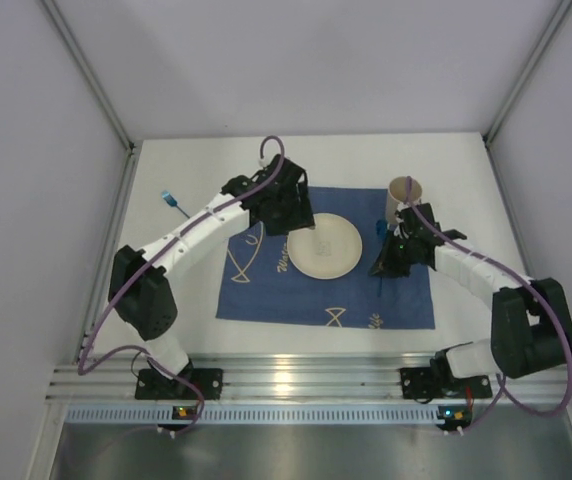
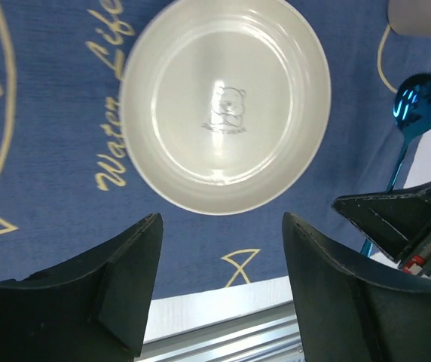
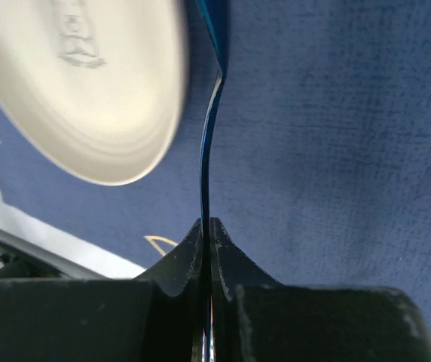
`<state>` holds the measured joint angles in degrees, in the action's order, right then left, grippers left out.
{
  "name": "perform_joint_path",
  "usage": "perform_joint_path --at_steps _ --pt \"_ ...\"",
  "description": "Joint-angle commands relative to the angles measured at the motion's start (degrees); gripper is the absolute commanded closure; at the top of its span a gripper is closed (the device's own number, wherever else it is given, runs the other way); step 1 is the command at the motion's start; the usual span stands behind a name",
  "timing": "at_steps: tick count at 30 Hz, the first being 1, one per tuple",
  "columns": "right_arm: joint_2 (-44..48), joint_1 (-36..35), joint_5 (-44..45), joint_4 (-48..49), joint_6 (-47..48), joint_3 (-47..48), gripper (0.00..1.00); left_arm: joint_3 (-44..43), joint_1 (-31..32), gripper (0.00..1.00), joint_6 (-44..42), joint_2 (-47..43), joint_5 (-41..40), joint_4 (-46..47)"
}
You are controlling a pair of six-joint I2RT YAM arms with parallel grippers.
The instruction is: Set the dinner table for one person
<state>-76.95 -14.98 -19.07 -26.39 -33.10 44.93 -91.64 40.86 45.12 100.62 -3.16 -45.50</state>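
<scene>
White dinner table [image 1: 466,165] bears the fish mat [image 1: 266,295] and plate [image 2: 223,105]; my right gripper [image 3: 206,222] clamps the blue spoon [image 3: 205,166] by its thin handle, which may pivot and slip; left gripper [image 2: 221,219] gapes over the plate.

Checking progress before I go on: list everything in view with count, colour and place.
table: one, white, under everything
mat: one, dark blue with cream fish drawings, middle of the table
plate: one, cream with a bear print, middle of the mat
cup: one, tan, upright at the mat's far right corner
spoon: one, blue, right of the plate, handle gripped
utensil: one, blue, on the bare table left of the mat, too small to tell its type
left end effector: open, empty, above the mat by the plate
right end effector: shut on the spoon's handle
</scene>
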Motion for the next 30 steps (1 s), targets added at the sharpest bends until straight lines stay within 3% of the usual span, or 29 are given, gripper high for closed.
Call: perform_joint_path --at_steps 1,11,13,14,17,25,30 --pt "-2.8 0.3 1.7 4.9 1.6 -0.6 1.0 2.7 -2.2 0.3 0.4 -7.1 -2.0 -0.1" --pt "-8.6 0.3 7.9 7.0 1.1 -1.4 1.0 6.7 -2.7 0.32 -0.3 -12.0 -3.8 -2.0" --pt "-9.2 0.4 8.4 7.0 1.2 -1.4 0.88 6.5 -2.9 0.32 -0.7 -12.2 -4.3 -2.5" --pt "-9.5 0.3 9.5 6.5 1.2 -1.5 0.73 6.5 -3.1 0.32 -0.7 -12.0 -4.7 -2.9" --pt "-9.0 0.4 13.0 4.3 1.2 -1.3 0.65 6.7 -3.7 0.32 -0.5 -11.7 -5.5 -4.0" --pt "-5.2 0.4 21.4 -4.7 1.7 1.0 0.64 9.3 -10.1 0.32 -2.8 -12.2 -5.3 -5.5" --pt "0.0 0.3 23.2 -12.6 2.3 4.6 0.64 13.2 -21.0 0.31 -6.3 -14.6 -4.0 -3.3"
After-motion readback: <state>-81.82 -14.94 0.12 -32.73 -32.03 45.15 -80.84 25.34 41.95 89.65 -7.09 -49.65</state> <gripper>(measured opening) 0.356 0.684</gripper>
